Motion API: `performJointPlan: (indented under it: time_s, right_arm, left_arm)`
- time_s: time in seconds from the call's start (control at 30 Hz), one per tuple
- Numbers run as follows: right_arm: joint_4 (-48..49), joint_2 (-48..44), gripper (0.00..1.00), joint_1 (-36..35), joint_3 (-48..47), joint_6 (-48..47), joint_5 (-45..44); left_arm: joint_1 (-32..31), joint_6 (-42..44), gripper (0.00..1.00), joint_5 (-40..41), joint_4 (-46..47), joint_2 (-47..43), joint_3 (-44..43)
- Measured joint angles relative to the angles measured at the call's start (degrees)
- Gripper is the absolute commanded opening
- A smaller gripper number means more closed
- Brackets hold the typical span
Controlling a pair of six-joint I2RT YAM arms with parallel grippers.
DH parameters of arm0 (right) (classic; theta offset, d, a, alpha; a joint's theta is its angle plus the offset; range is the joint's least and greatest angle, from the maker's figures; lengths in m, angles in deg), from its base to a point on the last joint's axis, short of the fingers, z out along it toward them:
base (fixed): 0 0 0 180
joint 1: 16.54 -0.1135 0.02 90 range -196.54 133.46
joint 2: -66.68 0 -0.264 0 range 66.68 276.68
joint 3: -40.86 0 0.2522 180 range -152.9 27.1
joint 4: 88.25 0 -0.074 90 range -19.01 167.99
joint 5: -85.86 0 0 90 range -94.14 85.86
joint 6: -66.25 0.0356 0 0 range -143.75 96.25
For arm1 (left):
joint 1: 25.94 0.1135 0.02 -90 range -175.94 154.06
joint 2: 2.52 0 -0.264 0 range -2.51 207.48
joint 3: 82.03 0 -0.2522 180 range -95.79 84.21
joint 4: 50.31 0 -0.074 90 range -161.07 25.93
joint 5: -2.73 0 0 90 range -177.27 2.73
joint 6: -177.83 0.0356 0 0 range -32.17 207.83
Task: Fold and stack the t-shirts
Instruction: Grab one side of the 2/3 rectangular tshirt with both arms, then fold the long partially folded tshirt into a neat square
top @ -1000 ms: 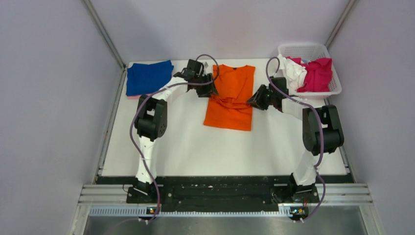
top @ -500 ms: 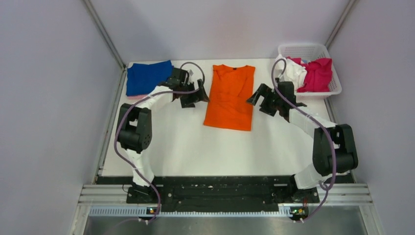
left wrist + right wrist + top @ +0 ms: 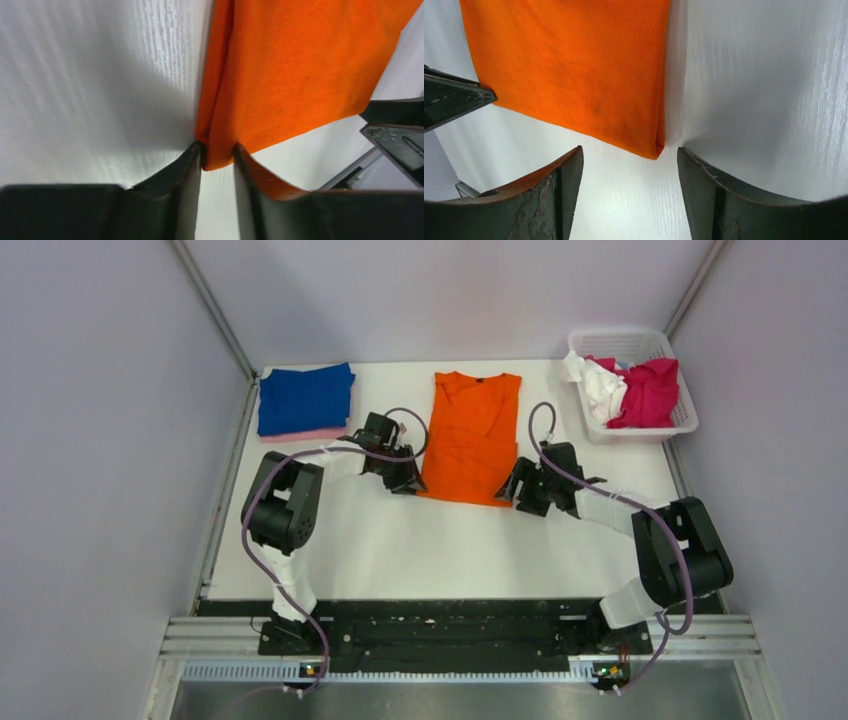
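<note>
Left claw [image 3: 217, 152] pinched on orange shirt [image 3: 470, 430] hem corner; right claw [image 3: 629, 157] wide open astride other corner, likely pre-grab for fold.

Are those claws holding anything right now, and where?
The left gripper pinches the bright orange cloth t-shirt by its near left corner. The right gripper stands open around the other near corner, gripping nothing.

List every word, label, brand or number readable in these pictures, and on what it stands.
None: no text can be read.
The bright orange cloth t-shirt, the folded royal blue cloth t-shirt and the white plastic lattice basket show no print, label or number.
</note>
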Motion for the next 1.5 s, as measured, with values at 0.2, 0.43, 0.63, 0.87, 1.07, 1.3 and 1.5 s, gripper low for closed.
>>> performJointPlan:
  time_s: [0.2,0.43,0.63,0.87,1.07,1.3,1.5]
  right_arm:
    - [2.4,1.6,0.46,-1.0,0.1,0.7,-1.1]
    - [5.3,3.1,0.0,-1.4,1.1,1.1,-4.0]
    - [7.0,-1.0,0.0,-2.8,6.0,1.5,-4.0]
    - [-5.6,-25.8,0.0,-11.5,12.5,1.7,-0.7]
    - [-13.5,-43.3,0.0,-12.8,11.2,2.6,2.9]
    - [-15.8,-38.2,0.0,-11.1,2.8,0.1,3.7]
    - [-9.6,-28.9,0.0,0.0,-0.1,-0.6,9.7]
  left_arm:
    - [-1.2,-0.1,0.0,0.1,0.6,1.5,-0.2]
    - [-1.3,-1.0,0.0,-0.6,4.2,0.9,1.9]
    - [-1.6,-1.9,0.0,0.2,7.7,-5.3,10.4]
    - [-3.7,-4.4,0.0,1.2,3.0,-29.7,26.9]
    - [-5.2,-4.8,0.0,3.1,-4.1,-50.7,27.4]
    - [-5.1,-4.4,0.0,9.0,-5.6,-51.0,21.0]
    - [-3.8,-3.1,0.0,13.0,-4.7,-36.3,8.9]
